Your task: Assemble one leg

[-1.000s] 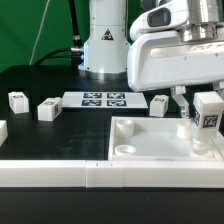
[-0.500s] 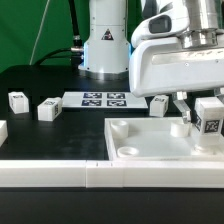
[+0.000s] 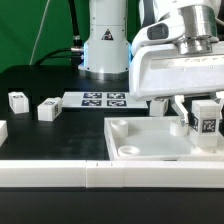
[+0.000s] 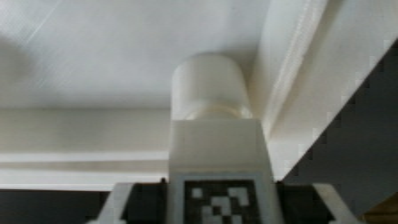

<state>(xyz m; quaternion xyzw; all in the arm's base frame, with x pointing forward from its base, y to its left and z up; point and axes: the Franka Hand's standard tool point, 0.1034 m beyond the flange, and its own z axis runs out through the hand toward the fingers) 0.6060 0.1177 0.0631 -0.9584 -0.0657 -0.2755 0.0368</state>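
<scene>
My gripper [image 3: 203,118] is shut on a leg [image 3: 207,121], a small white block with a black-and-white tag, and holds it upright over the near corner of the large white tray-like part [image 3: 150,140] at the exterior view's right. In the wrist view the held leg [image 4: 217,150] stands between my fingers [image 4: 134,200], its round end close above the tray's corner [image 4: 294,90]; I cannot tell whether it touches. Three more legs lie on the black table: one far left [image 3: 17,100], one beside it [image 3: 47,109], one behind the tray [image 3: 159,104].
The marker board [image 3: 105,99] lies flat at the back centre, in front of the arm's base [image 3: 104,45]. A long white rail [image 3: 60,174] runs along the front edge. Another white piece [image 3: 3,130] shows at the left edge.
The gripper with the leg has shifted a little lower over the tray corner. The tray has shifted slightly to the left; the other parts have not moved.
</scene>
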